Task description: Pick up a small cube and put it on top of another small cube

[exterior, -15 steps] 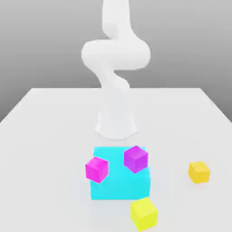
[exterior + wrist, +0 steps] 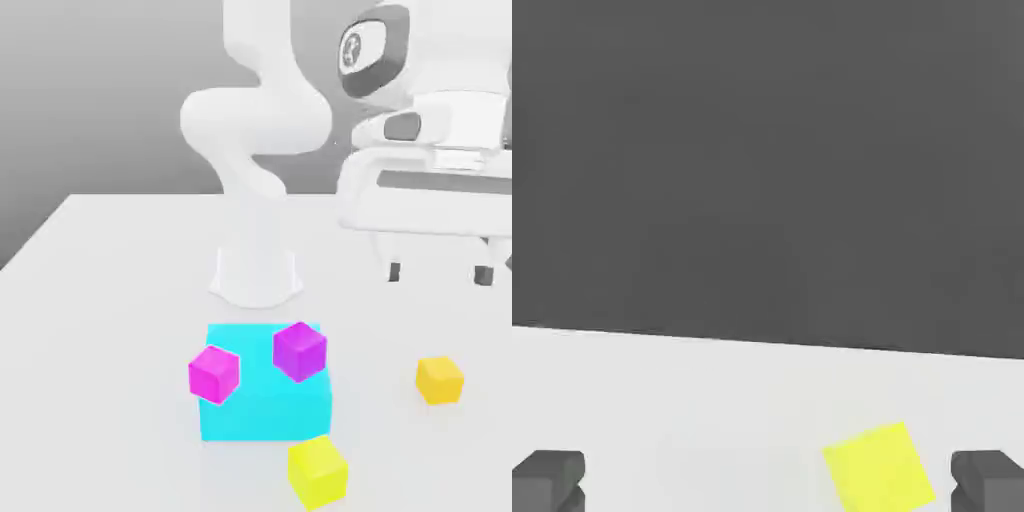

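Observation:
The small amber cube (image 2: 439, 380) lies on the white table (image 2: 110, 300) at the exterior view's right. My gripper (image 2: 440, 272) hangs well above it, open, with nothing between its dark fingertips (image 2: 395, 270). A magenta cube and a purple one rest at a cyan block (image 2: 265, 405), the left one at its side edge, the other on its top. A lemon-yellow cube (image 2: 318, 470) sits near the front edge. In the hand view a bright yellow cube (image 2: 879, 470), by its colour the lemon one, lies on the table between the fingertips (image 2: 987, 480) of the gripper (image 2: 768, 485).
The arm's white base (image 2: 256, 275) stands behind the cyan block. Bare table lies between the cyan block and the amber cube, and on the exterior view's left.
The hand with its open fingers has come into the exterior view at the upper right, above the amber cube. The cubes have not moved.

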